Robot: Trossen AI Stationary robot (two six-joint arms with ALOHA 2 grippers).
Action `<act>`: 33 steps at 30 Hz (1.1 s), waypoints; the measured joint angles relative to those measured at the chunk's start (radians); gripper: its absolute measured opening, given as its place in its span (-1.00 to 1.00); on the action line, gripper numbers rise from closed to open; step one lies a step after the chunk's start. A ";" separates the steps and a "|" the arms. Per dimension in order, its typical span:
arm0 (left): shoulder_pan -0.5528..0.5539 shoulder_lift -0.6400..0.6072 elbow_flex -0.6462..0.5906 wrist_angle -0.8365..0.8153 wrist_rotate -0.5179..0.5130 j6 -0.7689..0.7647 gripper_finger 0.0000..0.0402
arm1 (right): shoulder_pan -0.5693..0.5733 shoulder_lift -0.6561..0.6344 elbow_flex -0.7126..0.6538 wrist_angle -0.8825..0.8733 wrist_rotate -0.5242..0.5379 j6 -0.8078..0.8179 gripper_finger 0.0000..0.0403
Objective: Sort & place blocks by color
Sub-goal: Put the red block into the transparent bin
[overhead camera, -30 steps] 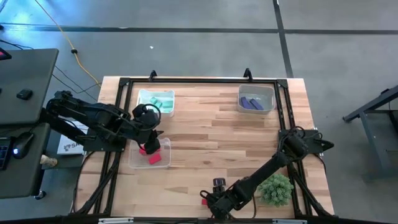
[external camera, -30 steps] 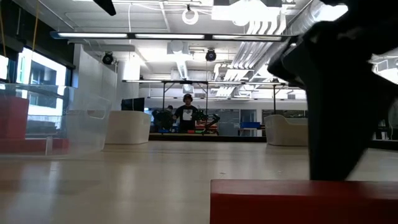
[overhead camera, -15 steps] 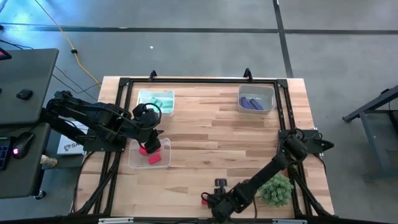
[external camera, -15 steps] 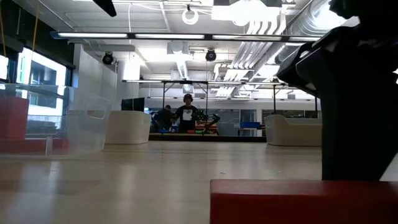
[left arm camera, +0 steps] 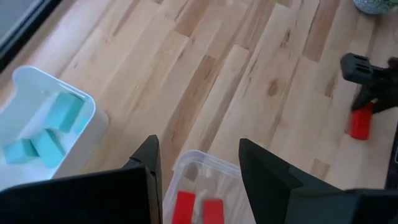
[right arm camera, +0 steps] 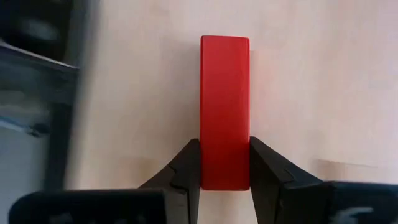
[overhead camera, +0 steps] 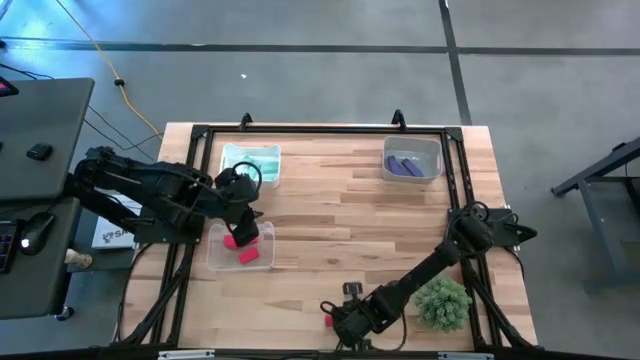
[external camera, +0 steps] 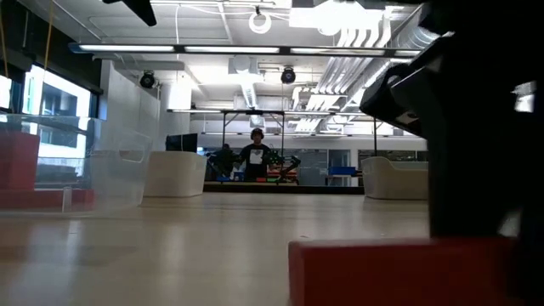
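Observation:
A red block (right arm camera: 224, 99) lies on the table near its front edge, and my right gripper (overhead camera: 334, 320) is shut on it; the low view shows the same block (external camera: 399, 272) up close. My left gripper (left arm camera: 196, 149) hovers open, with nothing between its fingers, over a clear tray (overhead camera: 222, 262) that holds red blocks (overhead camera: 248, 254). Teal blocks (left arm camera: 43, 130) lie in a white tray (overhead camera: 252, 150) at the far left. Purple blocks (overhead camera: 405, 165) lie in a tray (overhead camera: 410, 143) at the far right. My right gripper pinches the red block's two long sides (right arm camera: 224, 171) between its two fingers (right arm camera: 186, 168), close to one end. The fingers come steeply from above and lie across the block. The block lies flat on the table, most of its length reaching out past the fingertips.
A spiky green plant (overhead camera: 443, 303) stands at the near right, beside my right arm. A black frame (overhead camera: 320, 130) runs around the tabletop. Bare wood lies between the trays in the middle of the table (overhead camera: 340, 220).
My right gripper has shut on the red block near the table's front edge. The block remains on the table.

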 joint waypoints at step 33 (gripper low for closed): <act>0.398 -0.001 0.000 0.171 0.607 -0.097 -0.38 | -0.388 -0.336 0.001 -0.110 0.166 -0.492 -0.62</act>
